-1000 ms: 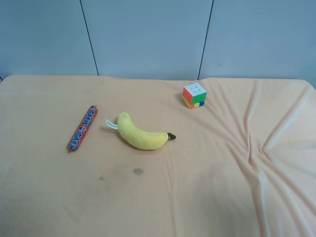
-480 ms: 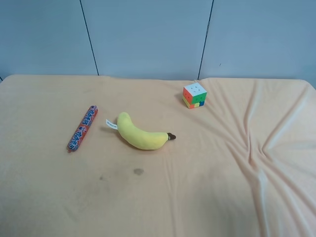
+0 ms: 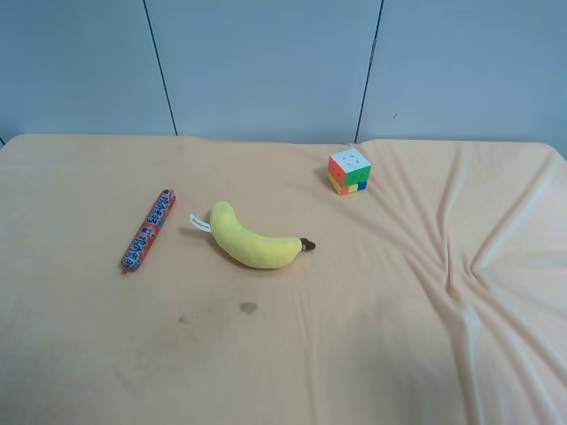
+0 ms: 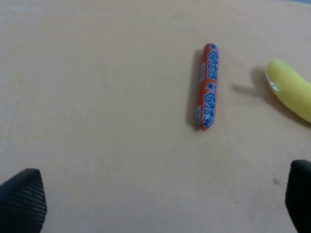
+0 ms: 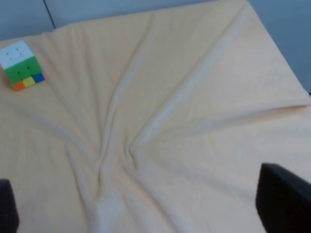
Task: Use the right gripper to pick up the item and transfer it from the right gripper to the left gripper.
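The item (image 3: 148, 230), a slim red stick with blue-white prints, lies flat on the peach cloth at the exterior high view's left. The left wrist view shows the item (image 4: 208, 85) too, well ahead of my left gripper (image 4: 160, 204). That gripper's two black fingertips (image 4: 23, 204) stand far apart at the frame's corners, open and empty. My right gripper (image 5: 146, 208) is open too, its dark fingertips (image 5: 284, 204) wide apart above wrinkled cloth, far from the item. Neither arm appears in the exterior high view.
A yellow plush banana (image 3: 255, 241) lies just right of the item. A multicoloured puzzle cube (image 3: 349, 171) stands farther back, seen also in the right wrist view as the cube (image 5: 21, 65). The cloth (image 3: 461, 274) is creased at the right. A grey wall stands behind.
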{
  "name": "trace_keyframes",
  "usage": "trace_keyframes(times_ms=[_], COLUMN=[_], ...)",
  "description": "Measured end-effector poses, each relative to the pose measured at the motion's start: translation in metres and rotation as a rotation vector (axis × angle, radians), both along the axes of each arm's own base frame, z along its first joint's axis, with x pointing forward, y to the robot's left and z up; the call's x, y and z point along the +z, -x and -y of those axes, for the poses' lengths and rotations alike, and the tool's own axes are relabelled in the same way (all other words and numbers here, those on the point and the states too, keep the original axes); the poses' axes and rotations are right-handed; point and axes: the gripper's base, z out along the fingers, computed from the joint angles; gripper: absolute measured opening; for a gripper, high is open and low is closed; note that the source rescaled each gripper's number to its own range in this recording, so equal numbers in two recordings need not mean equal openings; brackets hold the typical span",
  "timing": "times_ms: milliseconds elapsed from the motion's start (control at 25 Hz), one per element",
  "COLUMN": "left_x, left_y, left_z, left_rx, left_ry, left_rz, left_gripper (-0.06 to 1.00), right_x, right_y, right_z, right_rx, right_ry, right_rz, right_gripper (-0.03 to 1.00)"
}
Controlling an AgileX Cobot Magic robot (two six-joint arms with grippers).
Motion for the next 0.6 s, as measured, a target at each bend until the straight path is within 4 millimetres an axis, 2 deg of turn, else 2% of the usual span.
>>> trace_keyframes(times_ms=[600], left_x=[0.0000], left_y=[0.0000], left_z=[0.0000], left_rx=[0.000], left_ry=[0.000], left_rz=[0.000], left_gripper=[1.00], right_x=[0.0000], right_y=[0.0000], right_z=[0.0000], right_rx=[0.000], right_ry=[0.000], right_rz=[0.000], right_gripper=[1.00])
